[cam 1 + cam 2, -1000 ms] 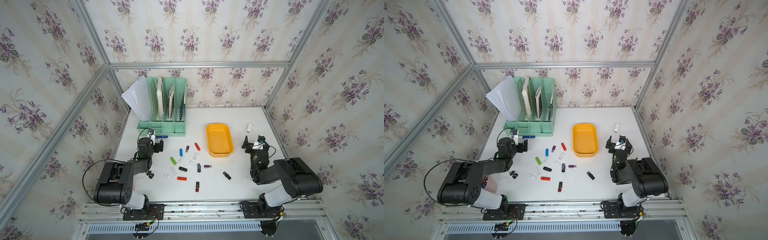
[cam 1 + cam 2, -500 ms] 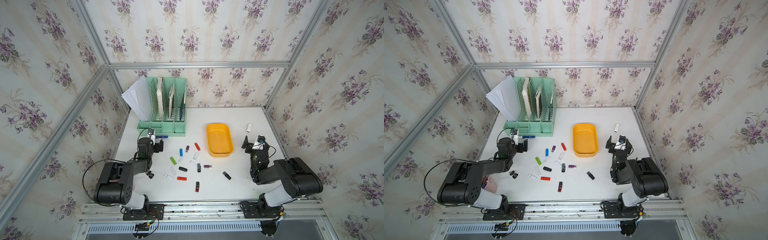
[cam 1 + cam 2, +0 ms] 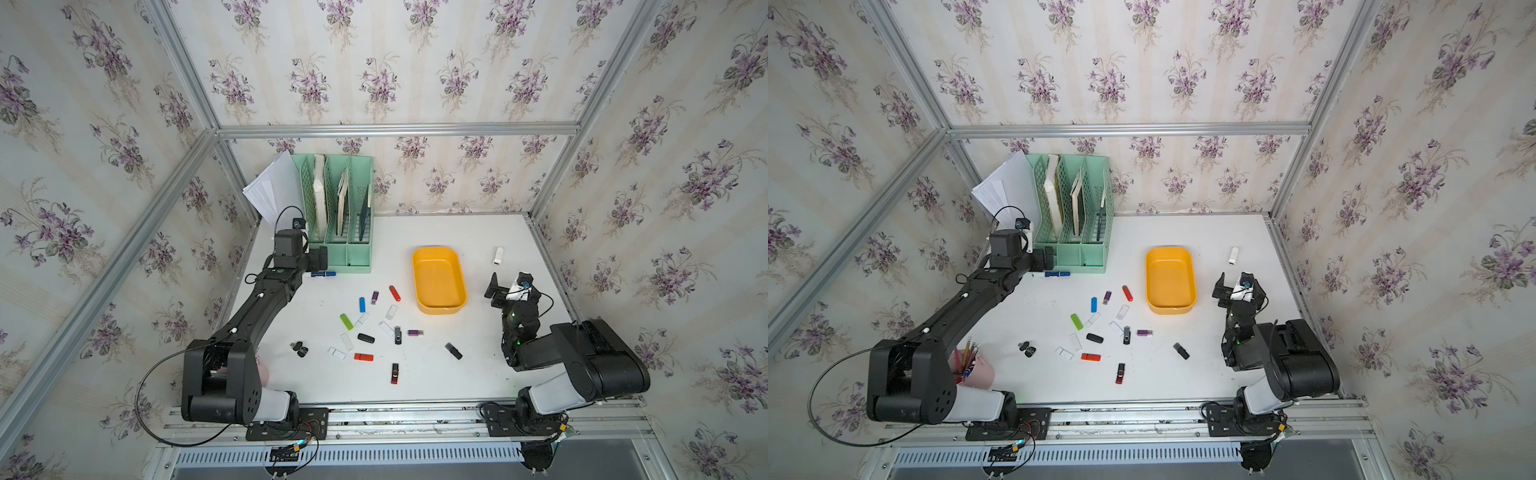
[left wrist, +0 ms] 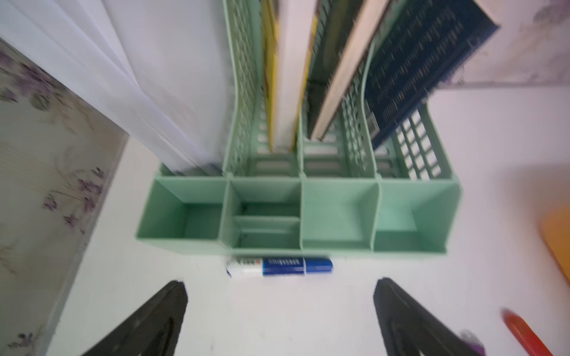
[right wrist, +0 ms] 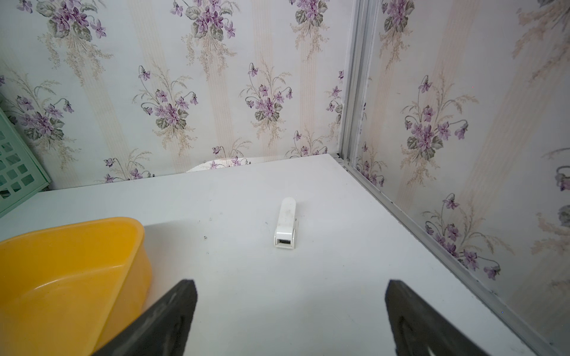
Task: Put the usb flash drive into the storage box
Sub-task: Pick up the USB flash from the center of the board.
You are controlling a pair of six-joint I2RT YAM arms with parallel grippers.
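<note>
- Storage box (image 3: 438,279) is sitting empty on the right half of the table (image 3: 415,232), its long side running away from the robot.
- Flash drives are lying loose in a scatter on the left-arm side of the box. A red flash drive (image 3: 394,293) is nearest the rim, a green flash drive (image 3: 346,321) is farther out, and many more are lying around them. None is touching the box.
- A white flash drive (image 5: 286,224) is lying flat and alone past the box's far right corner, its open connector end facing the right wrist camera.
- Right gripper (image 5: 290,283) is hovering just beside the box with its jaws spread wide and nothing between them. It's looking straight at that white drive, which is probably the pick: it's the only drive on this arm's side of the box and it has bare table all round.
- Left gripper (image 4: 280,285) is gaping wide too, and carrying nothing. It's raised high in front of the mint-green organizer (image 4: 339,215), where a blue marker (image 4: 279,266) is lying against the base just ahead of the fingertips.
- From there the scatter is lying off to one side, but this arm is on the move.
- My read is that the task is only just beginning: an approach is shaping up and no grasp has been made.
- The white drive is slim and low, so the fingers will need to come down close to the table and straddle its narrow sides.
</note>
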